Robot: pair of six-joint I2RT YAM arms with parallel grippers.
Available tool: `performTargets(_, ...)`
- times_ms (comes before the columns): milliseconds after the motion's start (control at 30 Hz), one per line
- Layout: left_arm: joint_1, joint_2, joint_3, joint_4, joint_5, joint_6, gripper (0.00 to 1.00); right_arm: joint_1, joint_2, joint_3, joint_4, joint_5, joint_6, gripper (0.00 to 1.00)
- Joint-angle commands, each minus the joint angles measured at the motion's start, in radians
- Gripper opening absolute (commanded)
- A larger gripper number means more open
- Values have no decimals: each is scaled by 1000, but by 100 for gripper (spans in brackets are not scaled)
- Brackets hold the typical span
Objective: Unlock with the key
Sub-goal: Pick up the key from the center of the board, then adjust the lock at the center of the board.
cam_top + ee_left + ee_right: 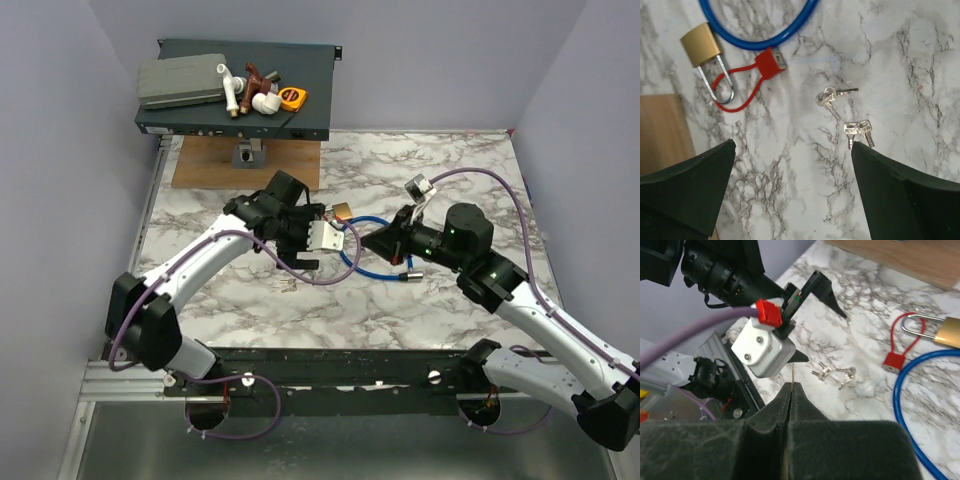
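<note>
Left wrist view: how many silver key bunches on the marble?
2. One silver key bunch lies mid-frame; the second bunch lies just lower right of it, near the right-hand edge of the gap between the fingers. Others may be out of frame.

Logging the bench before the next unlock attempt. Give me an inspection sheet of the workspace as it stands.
Surface: marbled tabletop; wooden board at the back.
Job's things: brass padlock; small red padlock with a thin red cable crossing the shackle.
Clutter: silver key bunches lying loose; blue cable lock; dark rack unit bearing oddments.
Grippers: left gripper jaws open, empty; right gripper jaws shut.
Cables: purple cables along both arms.
Surroundings: lilac walls.
</note>
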Motion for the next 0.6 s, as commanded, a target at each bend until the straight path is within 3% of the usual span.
performTargets(0, 24, 98, 10, -64, 124, 186, 98, -13, -33, 30, -129, 145, -57, 1)
performTargets(167, 50, 235, 92, -80, 148, 391, 97, -40, -22, 53, -163, 181, -77, 1)
performTargets(433, 73, 528, 403, -257, 142, 559, 82, -152, 26, 17, -67, 103, -59, 1)
performTargets(567, 82, 576, 414, -264, 142, 656, 80, -214, 48, -19, -14, 42, -42, 1)
